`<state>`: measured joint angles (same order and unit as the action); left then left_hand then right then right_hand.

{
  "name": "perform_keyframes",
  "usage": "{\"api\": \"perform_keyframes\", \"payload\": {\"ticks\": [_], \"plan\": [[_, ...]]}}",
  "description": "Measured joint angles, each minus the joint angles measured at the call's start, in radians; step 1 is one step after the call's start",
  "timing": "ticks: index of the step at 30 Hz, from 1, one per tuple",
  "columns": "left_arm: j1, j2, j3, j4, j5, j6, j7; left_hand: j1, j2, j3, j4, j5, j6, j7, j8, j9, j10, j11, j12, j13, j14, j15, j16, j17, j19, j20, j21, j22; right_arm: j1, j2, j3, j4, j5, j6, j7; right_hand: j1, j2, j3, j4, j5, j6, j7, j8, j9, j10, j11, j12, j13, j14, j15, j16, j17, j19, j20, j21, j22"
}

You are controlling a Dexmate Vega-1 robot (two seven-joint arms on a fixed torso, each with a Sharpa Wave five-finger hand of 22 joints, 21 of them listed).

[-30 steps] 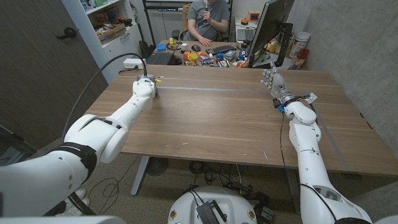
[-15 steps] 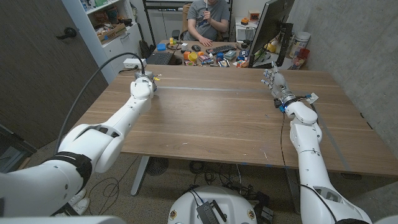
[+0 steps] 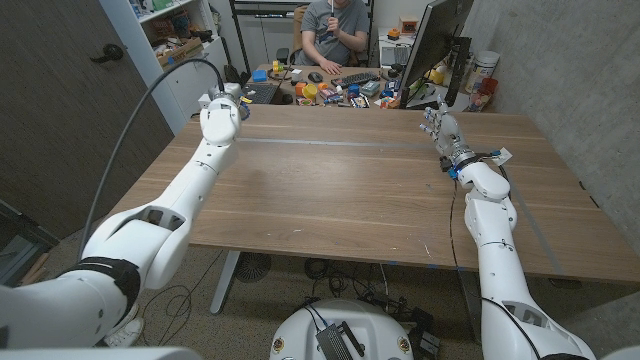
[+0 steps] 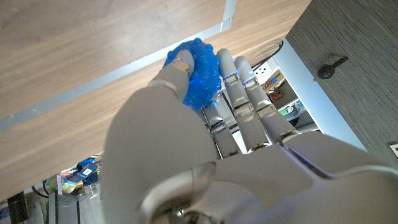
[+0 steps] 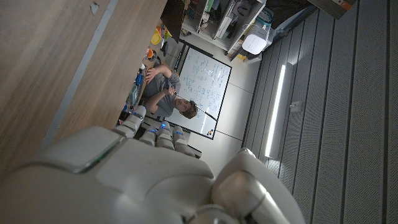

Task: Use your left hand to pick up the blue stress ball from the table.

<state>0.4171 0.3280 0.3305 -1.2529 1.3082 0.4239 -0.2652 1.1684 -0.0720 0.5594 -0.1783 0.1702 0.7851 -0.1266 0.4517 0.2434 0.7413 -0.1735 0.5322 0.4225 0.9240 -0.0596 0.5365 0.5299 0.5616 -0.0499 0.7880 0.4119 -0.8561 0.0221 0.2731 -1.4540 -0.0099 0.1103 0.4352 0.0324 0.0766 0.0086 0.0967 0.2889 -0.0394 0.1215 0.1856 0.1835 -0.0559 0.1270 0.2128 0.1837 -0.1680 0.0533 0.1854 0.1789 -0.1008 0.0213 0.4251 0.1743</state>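
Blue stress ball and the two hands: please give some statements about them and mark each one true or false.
1. The left hand holds the blue stress ball. True.
2. The ball has a smooth surface. False: the left wrist view shows it covered with small bumps.
3. The right hand holds a second ball. False: it holds nothing, over the wooden table near its far right side.
4. A person sits behind the table at a cluttered desk. True.
5. The left hand is at the near edge of the table. False: it is by the far left corner.
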Motion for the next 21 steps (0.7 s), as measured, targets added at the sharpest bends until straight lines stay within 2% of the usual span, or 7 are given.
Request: {"api": "perform_keyframes", "payload": {"ticks": [8,10,21], "plan": [[-0.001,0.007,-0.022,-0.161,0.086,-0.005,-0.067,0.011,-0.011,0.000,0.000,0.000,0.001,0.000,-0.004,-0.001,0.000,0.000,0.000,0.000,0.000,0.000,0.004,0.010,-0.005,-0.005,0.000,-0.007,-0.008,0.002,0.002,-0.009,0.009,0.012,-0.001,0.000,0.000,0.000,0.000,0.000,0.000,0.000,0.000,0.000,0.000,0.000,0.000,0.000,0.000,0.000,0.000,0.000,0.000,0.000,-0.004,0.000],[-0.008,0.005,-0.027,-0.200,0.111,-0.011,-0.087,0.012,-0.012,-0.001,-0.001,0.000,0.034,-0.006,-0.005,-0.003,0.020,-0.008,0.002,0.000,0.000,0.000,0.004,0.013,-0.007,-0.003,0.000,-0.009,-0.010,0.002,0.002,-0.011,0.011,0.014,-0.001,0.000,0.000,0.000,0.000,0.000,0.000,0.000,0.000,0.000,0.000,0.000,0.000,0.000,0.000,0.000,0.000,0.000,0.000,0.000,-0.004,0.000],[-0.038,-0.015,-0.046,-0.310,0.217,-0.046,-0.167,0.021,-0.021,-0.003,-0.003,-0.003,0.034,-0.006,-0.012,-0.009,0.022,-0.007,0.002,0.000,-0.003,-0.003,0.012,0.024,-0.009,-0.002,0.004,-0.009,-0.023,0.006,0.007,-0.018,0.024,0.025,-0.002,0.000,0.000,0.000,0.000,0.000,0.004,-0.004,0.000,0.000,0.000,0.000,0.000,0.000,0.000,0.000,0.000,0.000,0.000,0.000,-0.007,0.000]]}}
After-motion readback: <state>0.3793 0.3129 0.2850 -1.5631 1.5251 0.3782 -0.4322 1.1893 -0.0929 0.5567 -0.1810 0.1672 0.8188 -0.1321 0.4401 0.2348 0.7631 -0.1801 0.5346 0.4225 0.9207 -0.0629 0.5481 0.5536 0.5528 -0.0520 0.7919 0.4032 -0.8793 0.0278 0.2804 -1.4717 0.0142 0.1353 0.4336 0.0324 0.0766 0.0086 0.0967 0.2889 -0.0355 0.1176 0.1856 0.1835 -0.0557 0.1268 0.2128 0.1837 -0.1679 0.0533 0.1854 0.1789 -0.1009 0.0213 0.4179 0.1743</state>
